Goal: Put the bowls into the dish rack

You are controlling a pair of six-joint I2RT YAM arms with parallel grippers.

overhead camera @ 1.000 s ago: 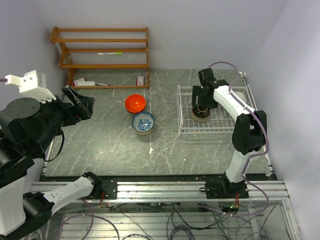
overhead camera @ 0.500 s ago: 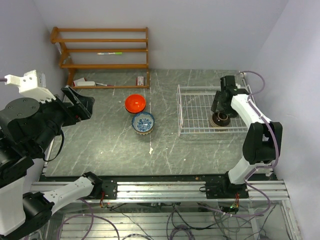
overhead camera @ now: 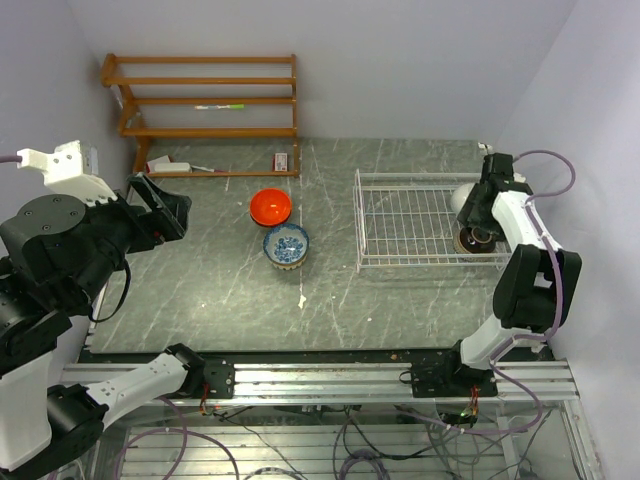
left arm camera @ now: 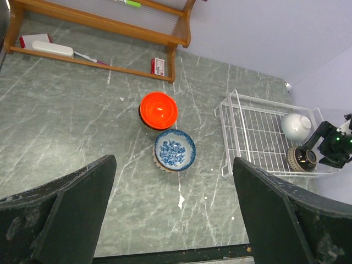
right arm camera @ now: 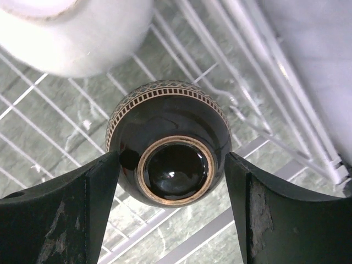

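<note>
An orange-red bowl (overhead camera: 270, 207) and a blue-and-white patterned bowl (overhead camera: 286, 245) sit on the table's middle, left of the white wire dish rack (overhead camera: 358, 220). My right gripper (overhead camera: 476, 232) is at the rack's near right corner, shut on a dark brown-black bowl (right arm camera: 165, 118) that is upside down on the wires. A plain white bowl (right arm camera: 77, 33) rests in the rack just behind it. My left gripper (left arm camera: 173, 214) is open and empty, held high over the table's left side. The left wrist view also shows the orange-red bowl (left arm camera: 158, 110), the patterned bowl (left arm camera: 175, 149) and the rack (left arm camera: 236, 132).
A brown wooden shelf unit (overhead camera: 200, 100) stands at the back left, with a white object (overhead camera: 165, 165) and a small red box (overhead camera: 282, 160) at its foot. The right wall runs close beside the rack.
My right gripper has moved the dark bowl from the rack's left middle across to its near right corner. The left arm has barely moved.
</note>
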